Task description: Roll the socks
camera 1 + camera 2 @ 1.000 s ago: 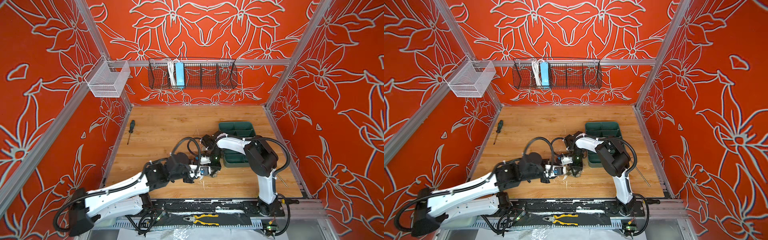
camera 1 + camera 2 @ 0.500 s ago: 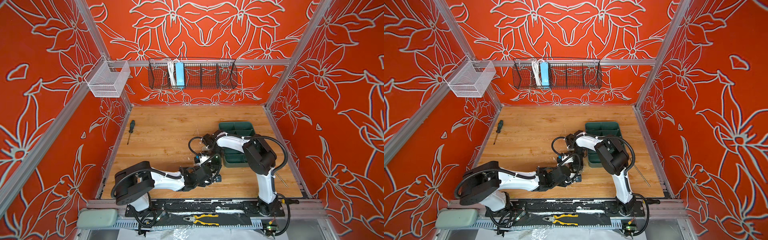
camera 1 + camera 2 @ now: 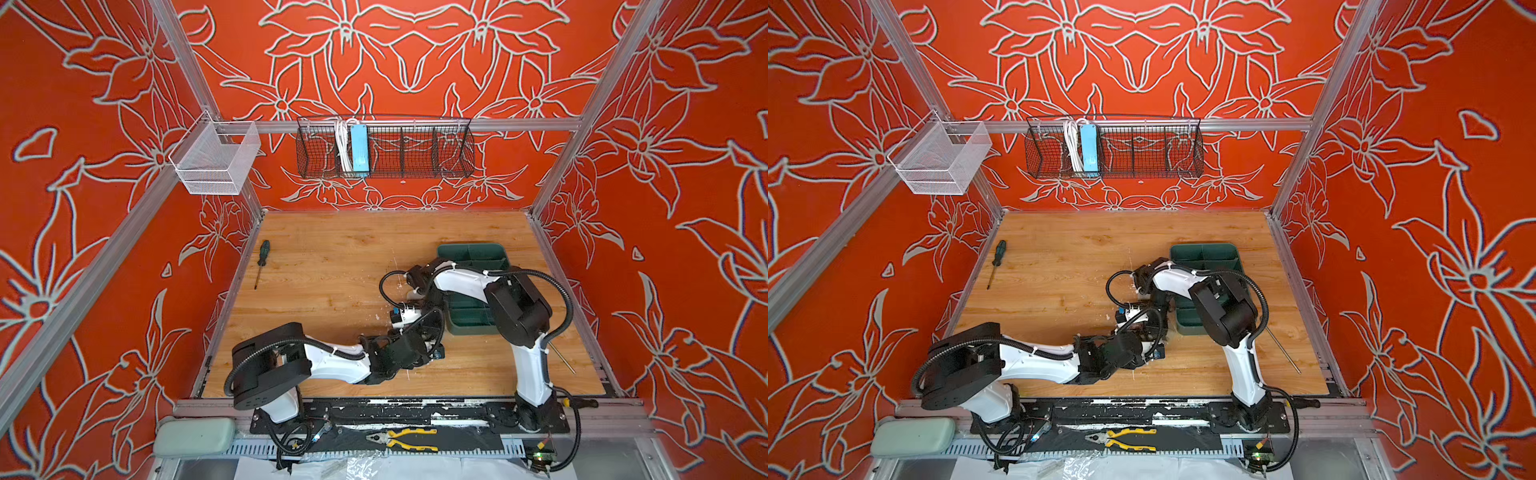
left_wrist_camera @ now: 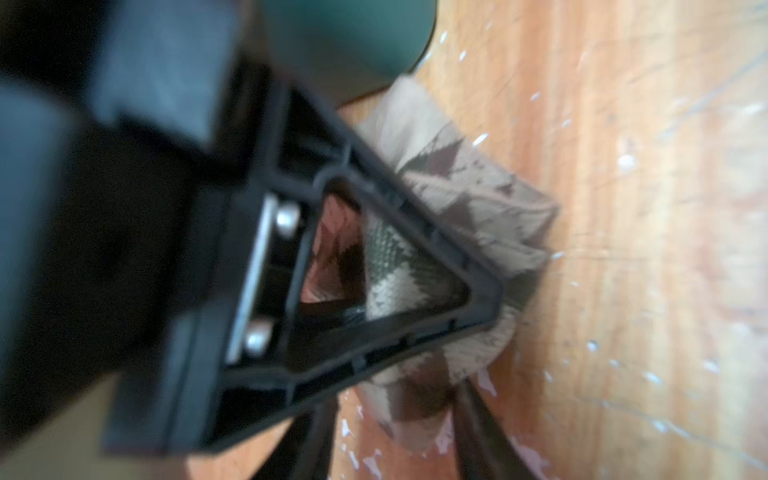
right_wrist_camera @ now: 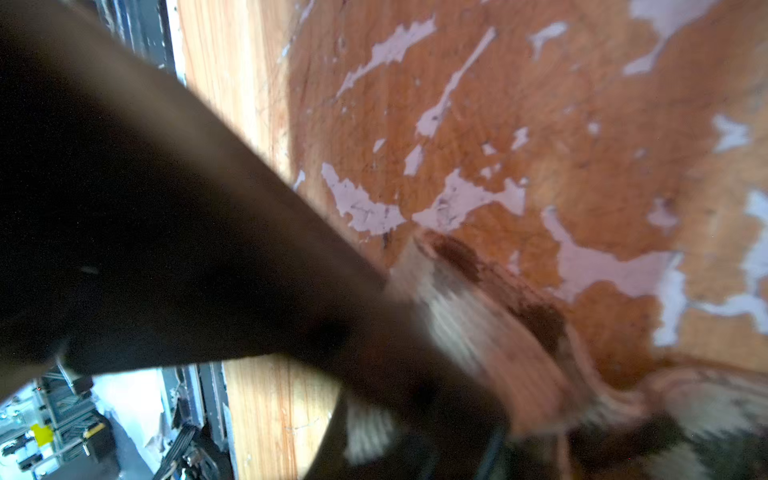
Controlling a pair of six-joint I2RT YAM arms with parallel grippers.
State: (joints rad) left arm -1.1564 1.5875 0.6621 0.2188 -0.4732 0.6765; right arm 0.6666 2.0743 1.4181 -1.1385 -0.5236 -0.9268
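Observation:
A beige sock with brown argyle diamonds (image 4: 465, 199) lies bunched on the wooden table beside the green tray (image 4: 353, 37). In both top views the two grippers meet over it and hide it. My right gripper (image 3: 422, 328) (image 3: 1142, 328) (image 5: 374, 436) points down, and its triangular finger (image 4: 478, 291) is pressed into the bunch, shut on the cloth. My left gripper (image 3: 432, 351) (image 3: 1156, 347) (image 4: 399, 419) comes in low from the near side. Its two dark fingers (image 4: 320, 432) stand apart, with the sock's loose tip between them.
The green divided tray (image 3: 473, 253) (image 3: 1204, 249) stands just right of the grippers. A screwdriver (image 3: 262, 257) lies at the table's left edge and a thin metal rod (image 3: 561, 357) at the right. Pliers (image 3: 399, 438) lie below the front rail.
The left arm has folded down low, and its gripper has swung from left of the right gripper round to its near side. The right arm has hardly moved.

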